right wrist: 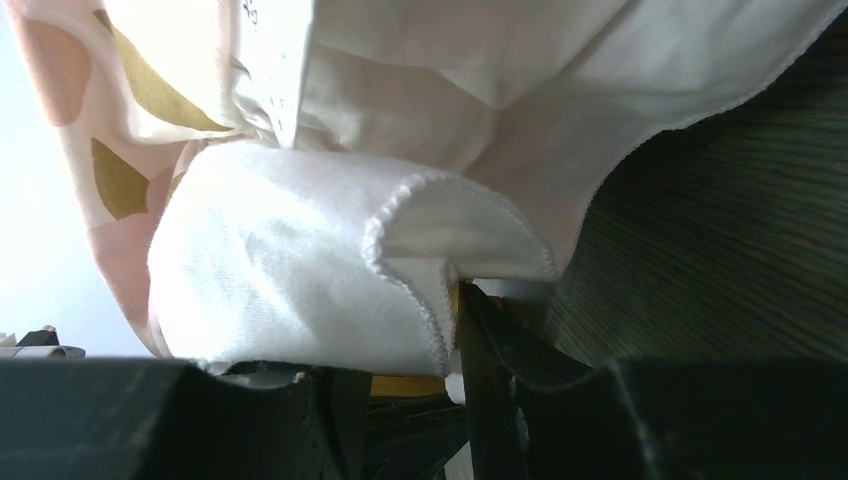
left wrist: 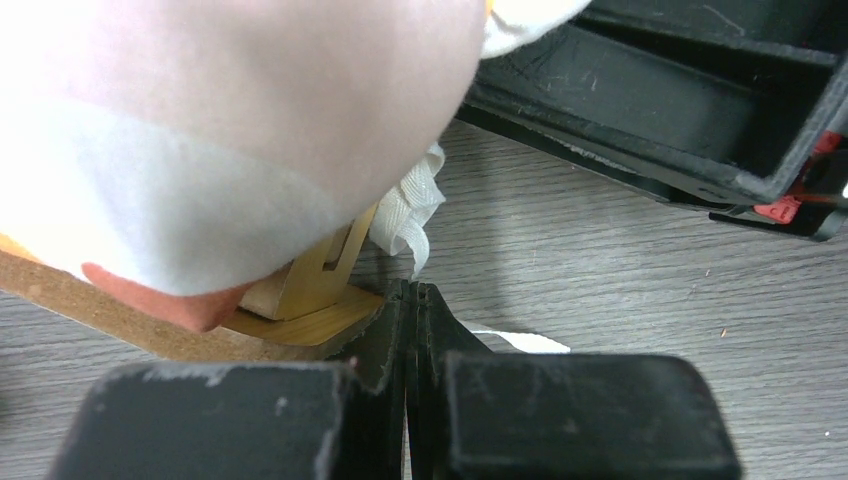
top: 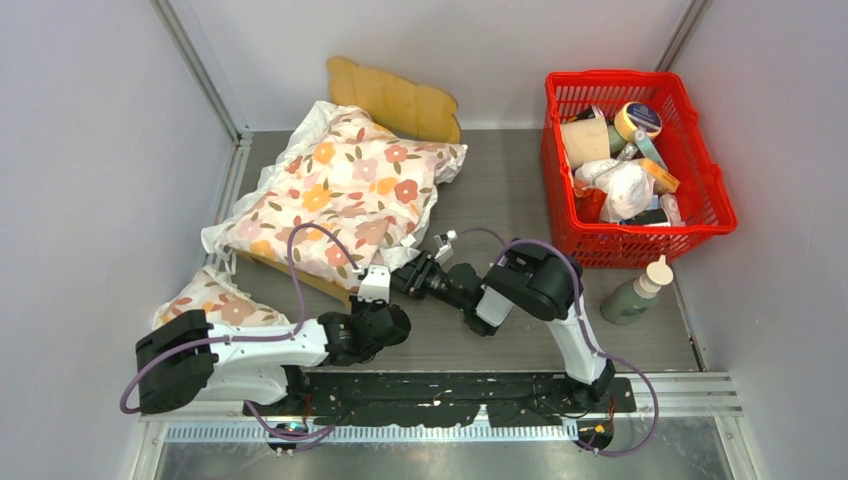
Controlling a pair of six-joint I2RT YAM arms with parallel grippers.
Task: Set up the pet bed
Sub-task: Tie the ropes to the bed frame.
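Worktop (top: 520,200) of grey wood grain; small light-wood pet bed frame (top: 400,100) left of centre, scalloped headboard at the far side, white floral-print fabric cushion (top: 340,190) lying over it; left claw (left wrist: 412,300) closed at its near corner; right claw (top: 410,268) around the cushion's white hem, grip impossible to tell.

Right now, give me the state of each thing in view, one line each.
pet bed: mostly covered, headboard showing
floral cushion: lying over the pet bed
small floral cushion: lying at the near left
red basket: upright, full
bottle: upright beside the red basket
left tool: shut, at the pet bed's near corner
right tool: astride the floral cushion's white hem, grip unclear
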